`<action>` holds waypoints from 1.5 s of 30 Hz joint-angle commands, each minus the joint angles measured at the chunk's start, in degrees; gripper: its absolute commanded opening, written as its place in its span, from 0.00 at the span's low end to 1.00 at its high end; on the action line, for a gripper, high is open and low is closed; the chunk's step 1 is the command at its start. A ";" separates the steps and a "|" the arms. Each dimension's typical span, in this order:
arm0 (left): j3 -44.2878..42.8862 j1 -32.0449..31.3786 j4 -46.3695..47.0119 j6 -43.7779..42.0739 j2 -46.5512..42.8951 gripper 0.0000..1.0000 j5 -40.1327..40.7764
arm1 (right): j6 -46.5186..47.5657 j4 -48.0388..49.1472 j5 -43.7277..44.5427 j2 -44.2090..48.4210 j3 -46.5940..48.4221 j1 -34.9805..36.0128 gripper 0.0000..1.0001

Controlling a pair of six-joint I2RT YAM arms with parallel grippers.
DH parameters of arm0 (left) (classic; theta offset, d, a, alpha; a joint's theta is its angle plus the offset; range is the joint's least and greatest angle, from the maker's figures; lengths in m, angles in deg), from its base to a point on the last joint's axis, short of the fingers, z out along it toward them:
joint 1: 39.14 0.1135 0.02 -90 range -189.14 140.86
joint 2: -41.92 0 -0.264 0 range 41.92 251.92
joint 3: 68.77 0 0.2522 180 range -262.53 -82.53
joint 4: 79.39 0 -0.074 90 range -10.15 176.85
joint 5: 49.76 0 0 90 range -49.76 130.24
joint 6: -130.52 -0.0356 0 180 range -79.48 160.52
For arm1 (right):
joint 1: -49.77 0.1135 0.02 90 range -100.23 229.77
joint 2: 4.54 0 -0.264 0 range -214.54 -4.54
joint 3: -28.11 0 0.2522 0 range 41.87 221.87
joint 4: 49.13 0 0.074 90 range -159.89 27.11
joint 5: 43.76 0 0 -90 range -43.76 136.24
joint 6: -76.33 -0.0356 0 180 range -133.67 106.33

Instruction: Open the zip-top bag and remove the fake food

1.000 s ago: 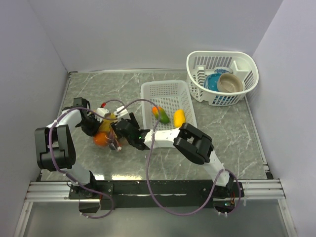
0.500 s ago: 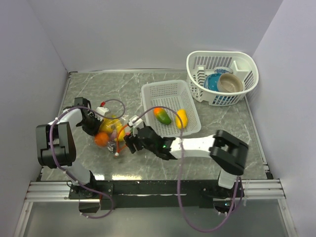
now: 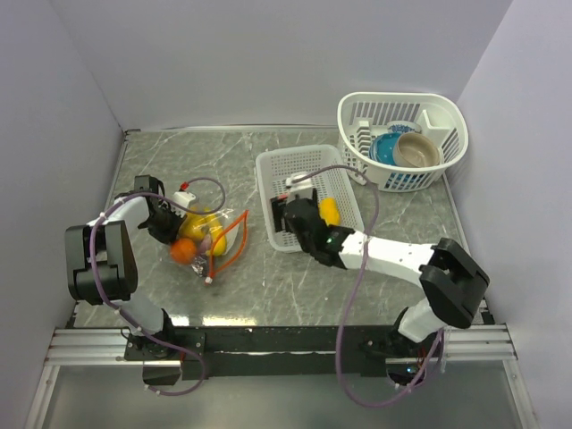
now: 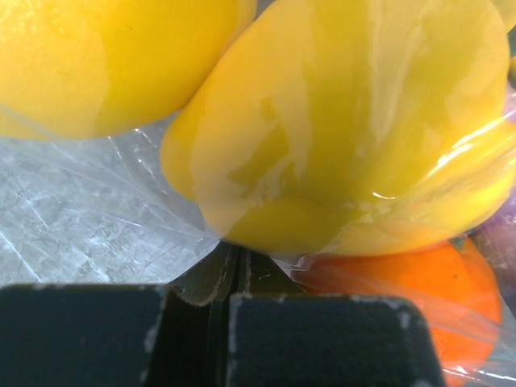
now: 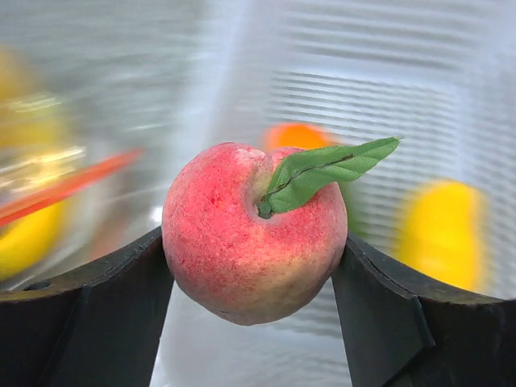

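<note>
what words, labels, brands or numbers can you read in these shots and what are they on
None: no view shows readable words, numbers or signs. The zip-top bag, the peach in the right gripper, the slotted basket and the round basket look unmarked.

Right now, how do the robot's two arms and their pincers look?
The left arm and right arm have white links with bulky black joints; a thin purple-grey cable loops along each. The left pincer and right pincer are black; the left fingers show whitish scuffs.
</note>
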 commanded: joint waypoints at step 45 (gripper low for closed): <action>-1.73 -0.12 1.22 1.05 0.55 0.01 -0.74 | 0.07 -12.95 -17.28 -39.92 40.55 12.42 0.85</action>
